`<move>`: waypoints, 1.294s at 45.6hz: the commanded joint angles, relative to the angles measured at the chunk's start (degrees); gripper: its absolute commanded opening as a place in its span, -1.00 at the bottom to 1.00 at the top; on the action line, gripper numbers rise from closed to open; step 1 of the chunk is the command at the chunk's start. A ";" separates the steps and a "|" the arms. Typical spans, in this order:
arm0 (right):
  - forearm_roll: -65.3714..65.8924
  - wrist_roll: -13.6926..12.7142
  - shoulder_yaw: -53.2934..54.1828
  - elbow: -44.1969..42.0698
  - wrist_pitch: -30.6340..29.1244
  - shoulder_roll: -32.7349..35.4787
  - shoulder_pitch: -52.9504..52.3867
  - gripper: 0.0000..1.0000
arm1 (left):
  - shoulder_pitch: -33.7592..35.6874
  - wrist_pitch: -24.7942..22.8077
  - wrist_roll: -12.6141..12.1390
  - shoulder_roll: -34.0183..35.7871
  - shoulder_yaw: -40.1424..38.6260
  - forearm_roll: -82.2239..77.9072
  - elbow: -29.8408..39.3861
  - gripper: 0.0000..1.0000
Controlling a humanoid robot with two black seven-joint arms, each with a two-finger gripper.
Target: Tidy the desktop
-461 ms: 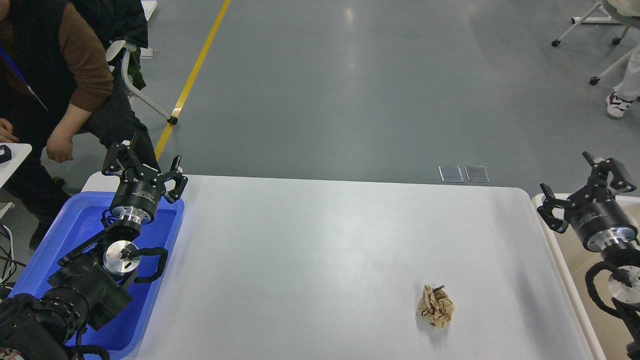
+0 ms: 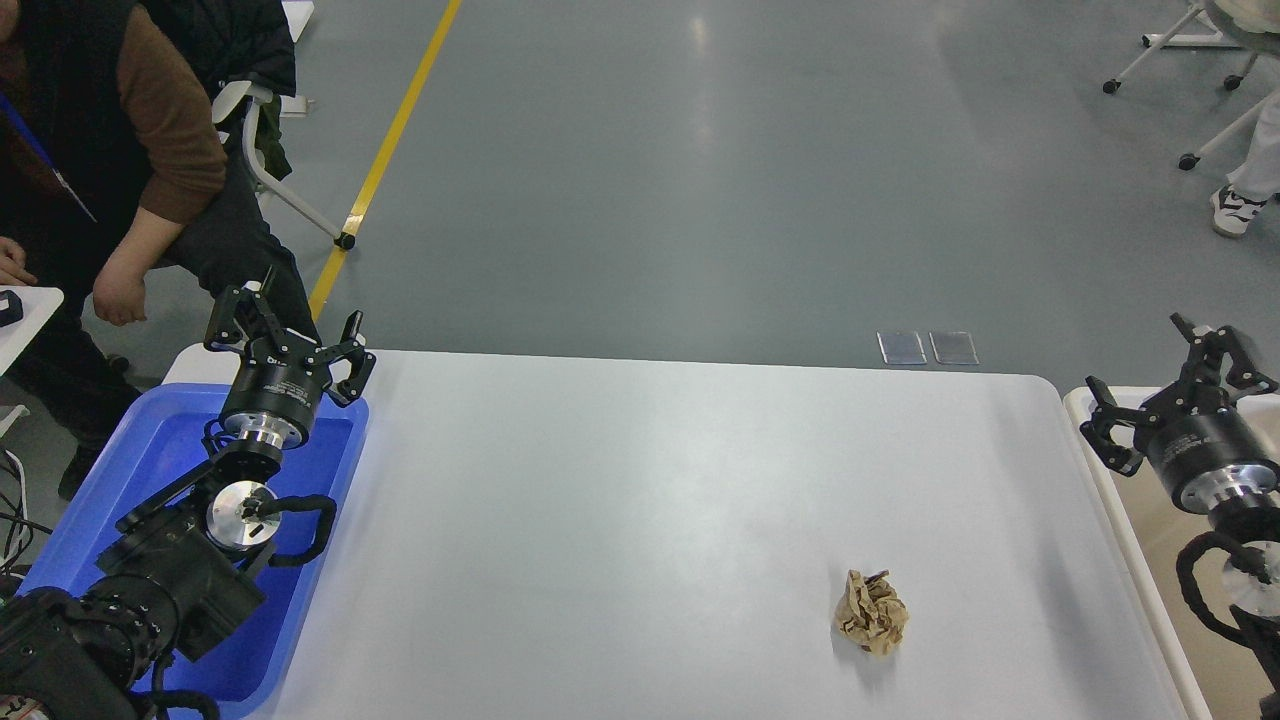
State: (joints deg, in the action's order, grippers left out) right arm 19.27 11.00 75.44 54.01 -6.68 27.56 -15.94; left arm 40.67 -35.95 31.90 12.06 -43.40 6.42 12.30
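The desktop [image 2: 640,500] is a wide white-grey tabletop with rounded corners. A crumpled ball of brown paper [image 2: 871,612] lies on it at the front right. My left gripper [image 2: 288,335] is open and empty, held above the far end of the blue tray [image 2: 150,455] at the left. My right gripper [image 2: 1175,395] is open and empty, above the white-rimmed beige bin [image 2: 1130,520] at the right, well behind and right of the paper ball.
A person in black and brown [image 2: 110,160] stands beyond the table's far left corner. A small white table [image 2: 25,315] is at the left edge. Wheeled chair legs [image 2: 1190,70] stand at the far right on the grey floor.
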 commanded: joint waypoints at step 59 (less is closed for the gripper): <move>1.81 -0.10 -25.41 -3.20 0.70 17.97 -11.30 0.99 | 0.03 0.00 0.00 -0.02 -0.02 0.00 0.00 1.00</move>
State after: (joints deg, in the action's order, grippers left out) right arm 19.64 10.91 62.97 52.02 -6.15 39.20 -20.48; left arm 40.70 -35.94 31.90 12.04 -43.42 6.41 12.31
